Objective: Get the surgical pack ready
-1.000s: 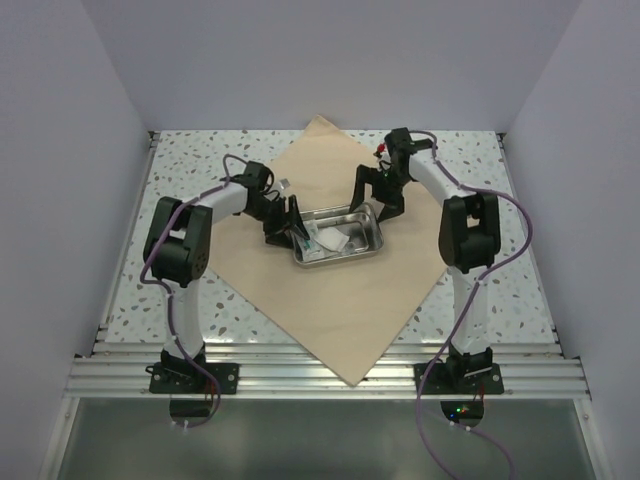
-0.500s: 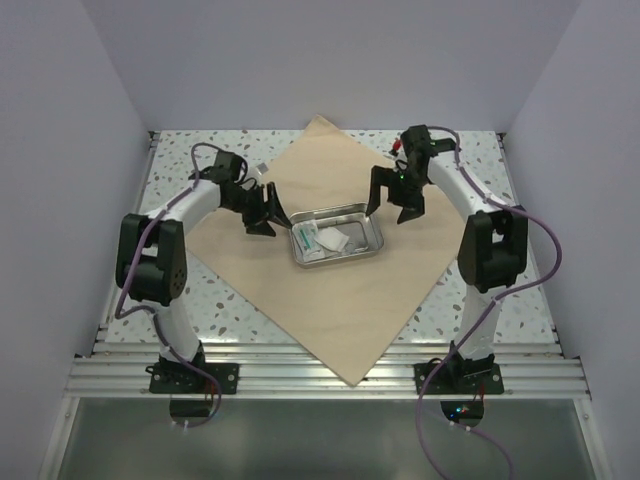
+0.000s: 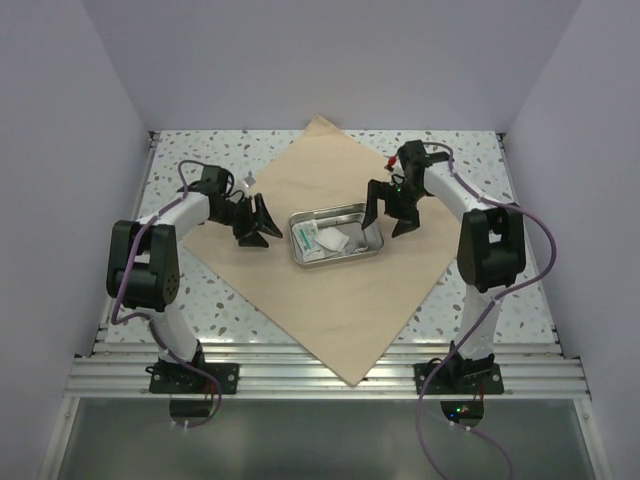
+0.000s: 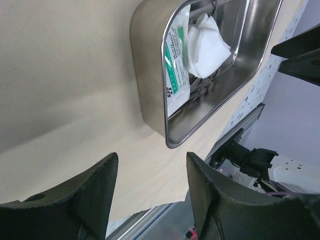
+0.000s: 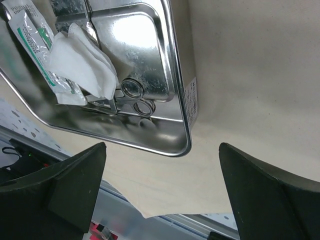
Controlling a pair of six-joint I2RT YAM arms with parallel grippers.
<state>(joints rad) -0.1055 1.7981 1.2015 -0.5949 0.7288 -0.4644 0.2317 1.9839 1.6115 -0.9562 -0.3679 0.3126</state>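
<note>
Speckled tabletop [image 3: 225,315]; tray [image 5: 132,42] with perhaps scissors [image 5: 112,105]

Top view: high behind me, looking down over the whole bench [image 3: 515,310].
Left wrist: close, low, facing the tray [image 4: 150,75] end-on.
Right wrist: close, above its corner.
Shared: tray.

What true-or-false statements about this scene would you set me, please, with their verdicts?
1. The metal tray stands on the wrap sheet. True.
2. The right gripper grips the tray. False: it is wide open, holding nothing.
3. White gauze lies in the tray. True.
4. The sheet is folded over the tray. False: it lies flat beneath it.
5. The left gripper is shut. False: it is open and empty.
</note>
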